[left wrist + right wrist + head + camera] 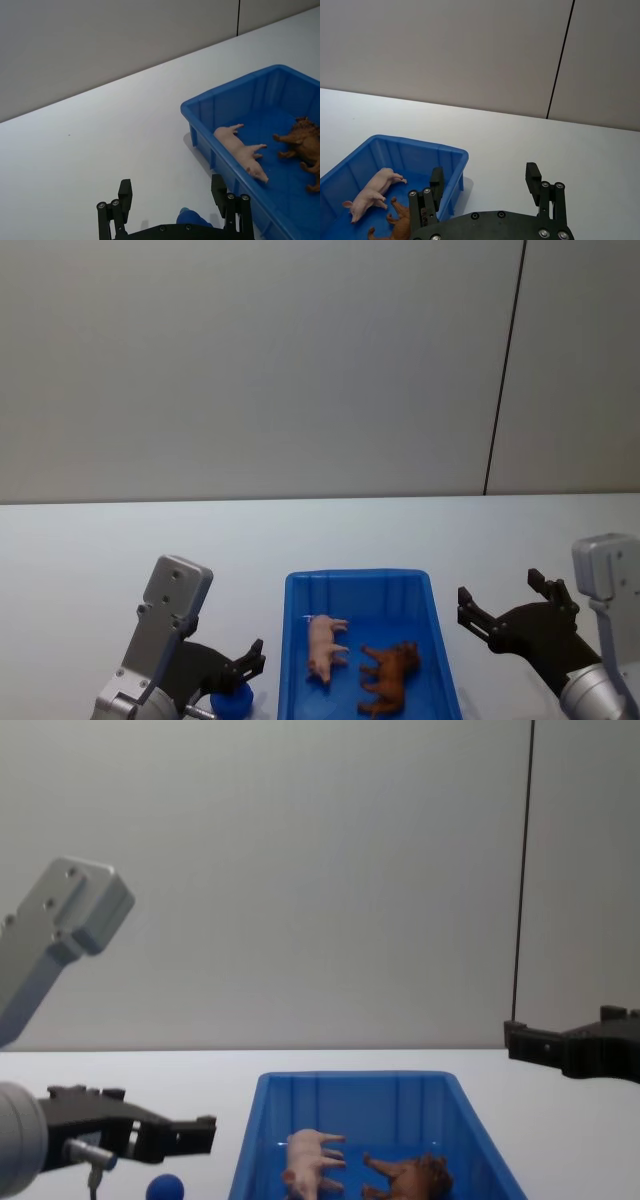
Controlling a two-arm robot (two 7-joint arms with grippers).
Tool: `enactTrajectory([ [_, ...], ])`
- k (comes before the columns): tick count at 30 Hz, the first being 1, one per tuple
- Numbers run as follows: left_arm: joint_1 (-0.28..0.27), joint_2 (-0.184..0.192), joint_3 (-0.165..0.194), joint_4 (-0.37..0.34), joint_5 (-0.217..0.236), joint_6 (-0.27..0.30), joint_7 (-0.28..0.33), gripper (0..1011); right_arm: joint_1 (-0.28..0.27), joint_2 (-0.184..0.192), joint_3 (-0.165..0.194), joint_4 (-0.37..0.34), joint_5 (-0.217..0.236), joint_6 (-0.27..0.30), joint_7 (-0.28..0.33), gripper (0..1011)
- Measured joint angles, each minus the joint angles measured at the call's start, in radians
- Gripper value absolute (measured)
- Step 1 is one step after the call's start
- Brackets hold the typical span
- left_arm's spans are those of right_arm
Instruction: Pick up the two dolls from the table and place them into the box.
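Note:
Both dolls lie on their sides inside the blue box [357, 579]: the pale pink pig [327, 645] on the left and the brown shaggy animal [389, 676] on the right. In the chest view the pig [312, 1158] and the brown animal [410, 1175] rest on the box floor. My left gripper [250, 662] hovers open and empty left of the box, above the white table [100, 550]. Right of the box, my right gripper [500, 592] is open and holds nothing. The wrist views show the left gripper [171, 192] and the right gripper [485, 175] with fingers spread wide.
A small blue ball [232, 703] sits on the table just under the left gripper, close to the box's left wall; the ball [189, 216] also shows between the left fingers. A grey wall stands behind the table's far edge.

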Motion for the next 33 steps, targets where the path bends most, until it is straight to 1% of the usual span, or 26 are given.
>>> enactTrajectory([
  [6, 0.002, 0.000, 0.000, 0.018, 0.002, 0.028, -0.016, 1001, 0.000, 0.000, 0.000, 0.000, 0.000, 0.000, 0.000, 1001],
  [18, 0.000, -0.008, -0.001, 0.052, -0.002, 0.046, -0.056, 994, 0.000, 0.000, 0.000, 0.000, 0.000, 0.000, -0.001, 1001],
  [24, -0.002, -0.012, -0.003, 0.065, -0.009, 0.053, -0.074, 870, 0.000, 0.000, 0.000, 0.000, 0.000, 0.000, -0.001, 1001],
  [27, -0.004, -0.015, -0.004, 0.072, -0.014, 0.057, -0.083, 756, 0.000, 0.000, 0.000, 0.000, 0.000, 0.000, 0.000, 1001],
  [33, -0.005, -0.017, -0.006, 0.077, -0.021, 0.061, -0.091, 591, 0.000, 0.000, 0.000, 0.000, 0.000, 0.000, 0.000, 1001],
])
